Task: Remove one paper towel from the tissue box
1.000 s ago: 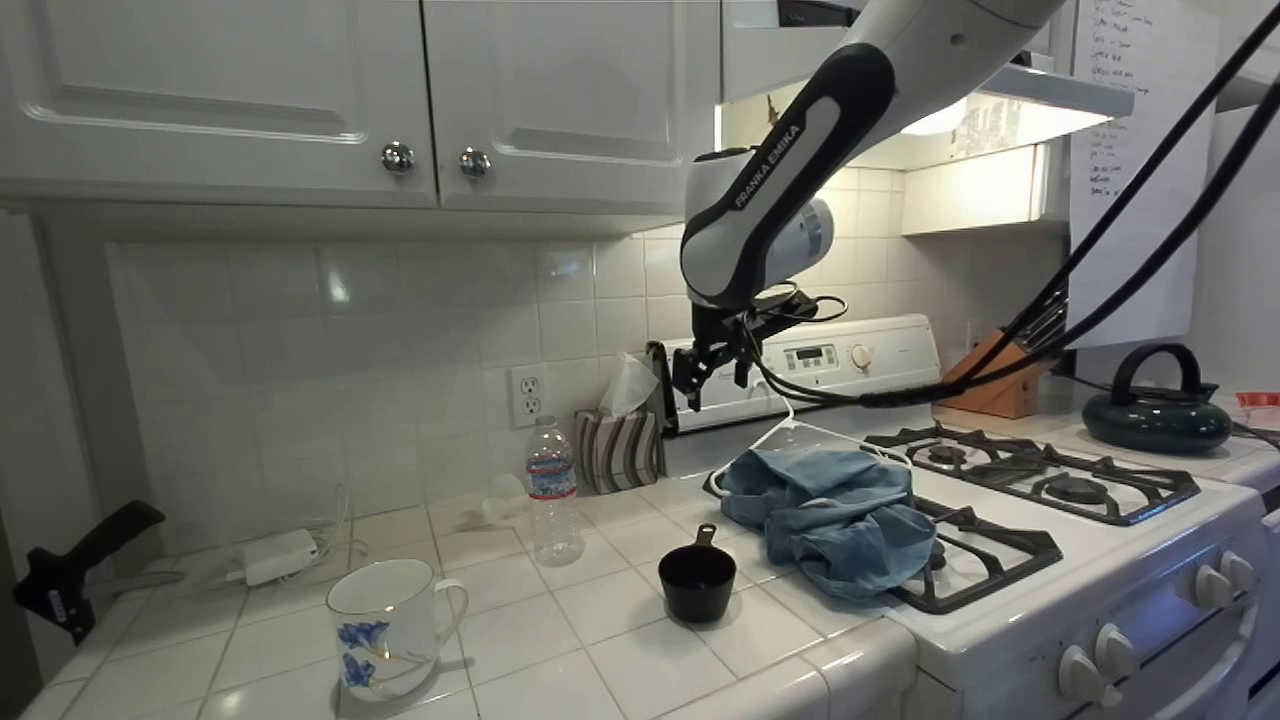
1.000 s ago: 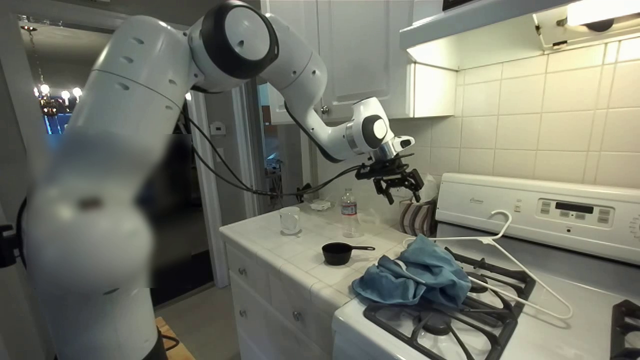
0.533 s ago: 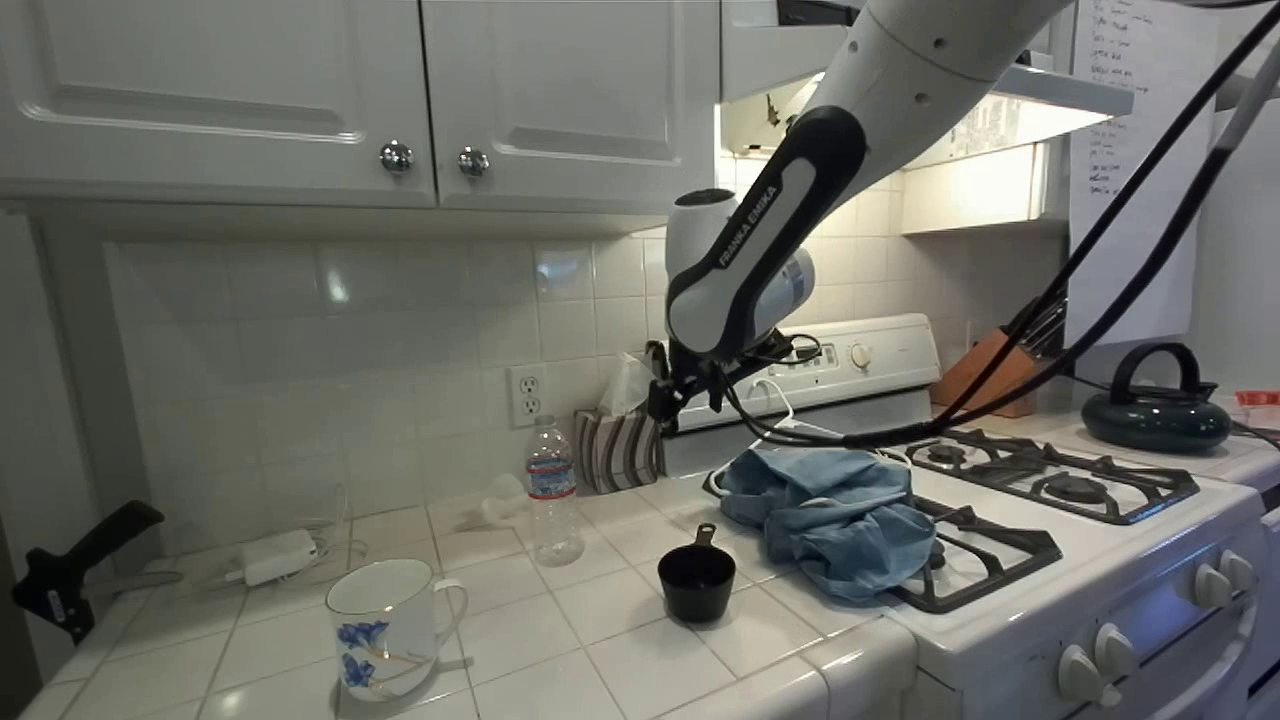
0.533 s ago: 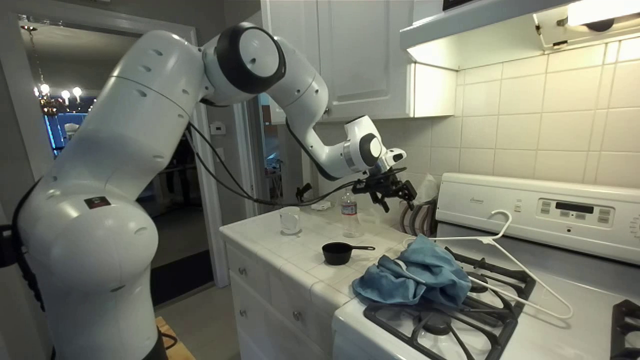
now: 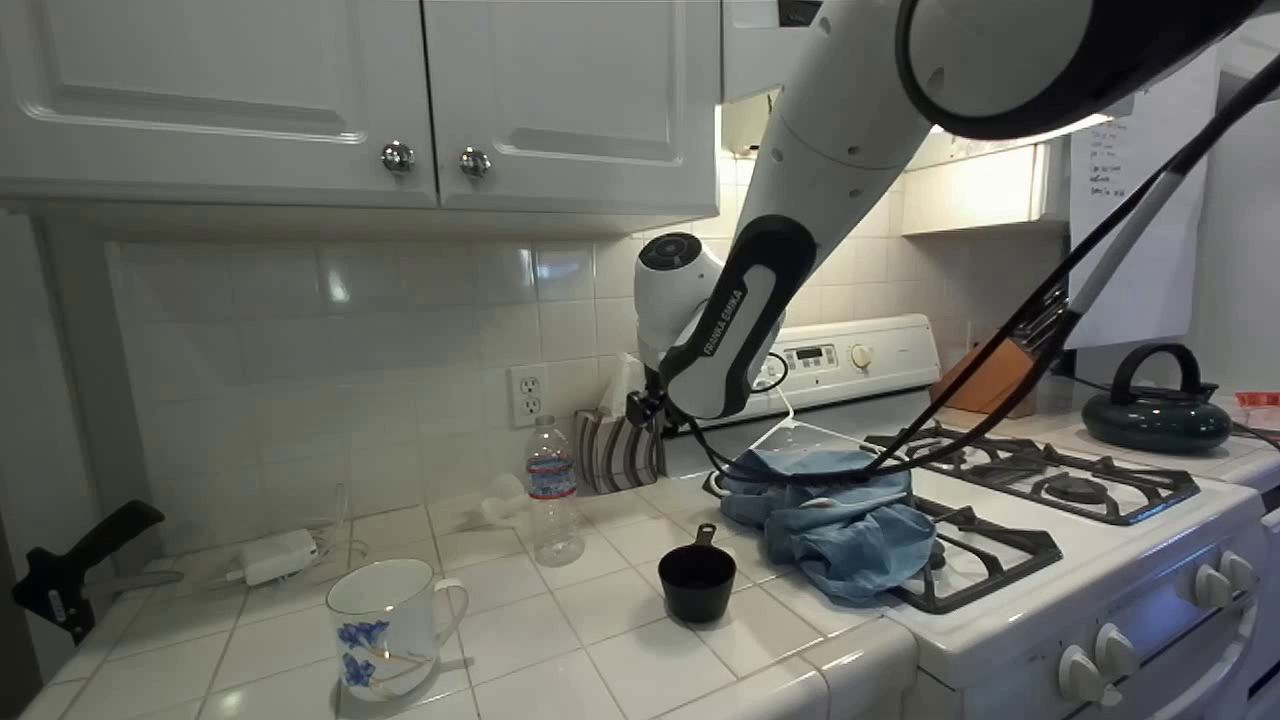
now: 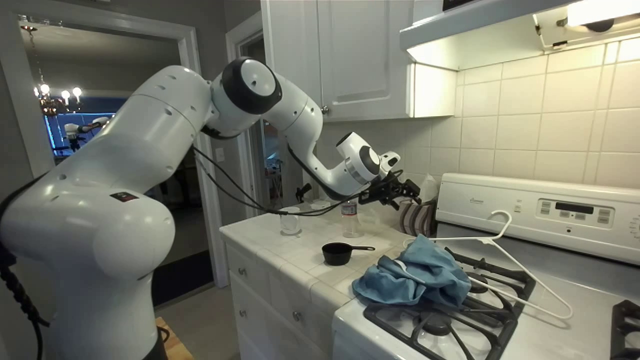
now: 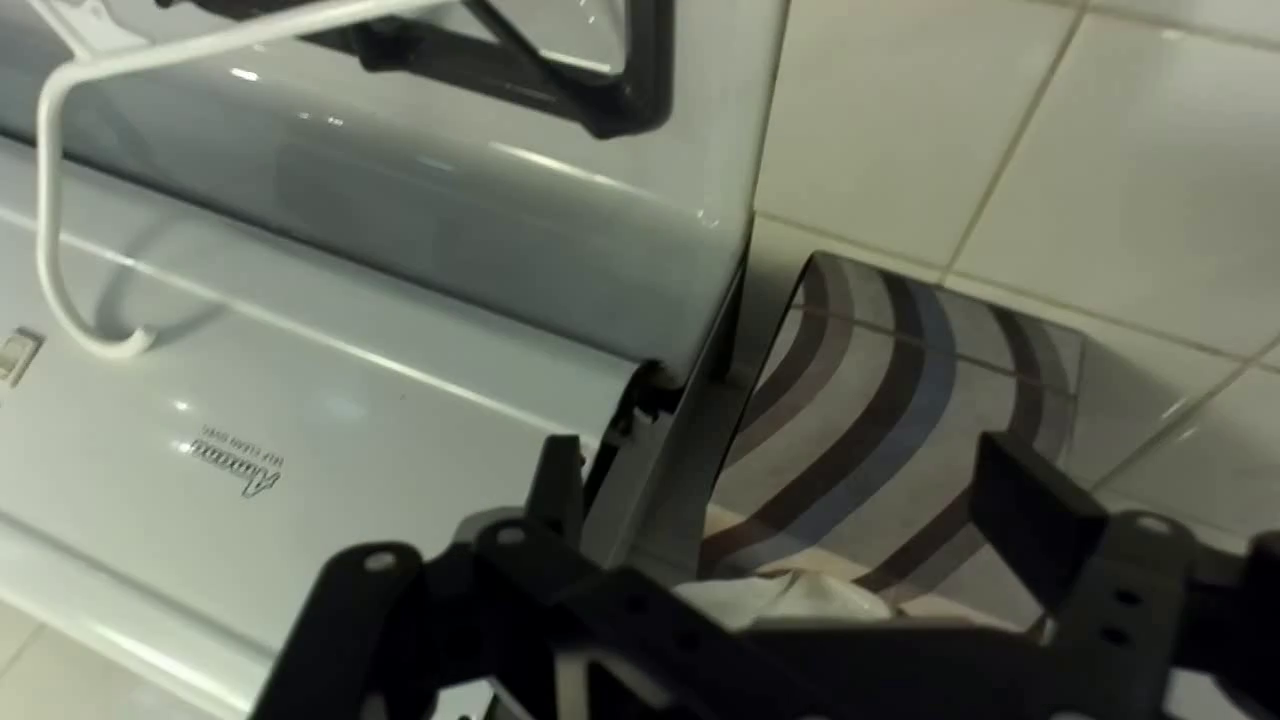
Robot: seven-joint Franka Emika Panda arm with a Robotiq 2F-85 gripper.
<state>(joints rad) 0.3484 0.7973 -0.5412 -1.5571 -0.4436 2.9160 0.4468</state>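
The tissue box [image 5: 610,455] is striped in brown, grey and white and stands on the counter against the stove's side. It also shows in an exterior view [image 6: 416,220] and in the wrist view [image 7: 880,400]. A white tissue [image 5: 618,383] sticks up from its top, partly hidden by the gripper. In the wrist view only a part of the tissue [image 7: 790,598] shows, low between the jaws. My gripper [image 7: 795,495] is open with the fingers wide apart and nothing held. In an exterior view the gripper [image 6: 407,201] is beside the tissue, at about the box's top height.
The stove back panel [image 7: 300,400] borders the box closely. A plastic bottle [image 5: 553,495], a black measuring cup [image 5: 697,580] and a mug [image 5: 390,630] stand on the counter. A blue cloth [image 6: 420,275] and a white hanger [image 6: 500,240] lie on the stove.
The arm has come down, and the gripper has moved lower and closer to the tissue and box. The box, the tissue and the other objects have not moved.
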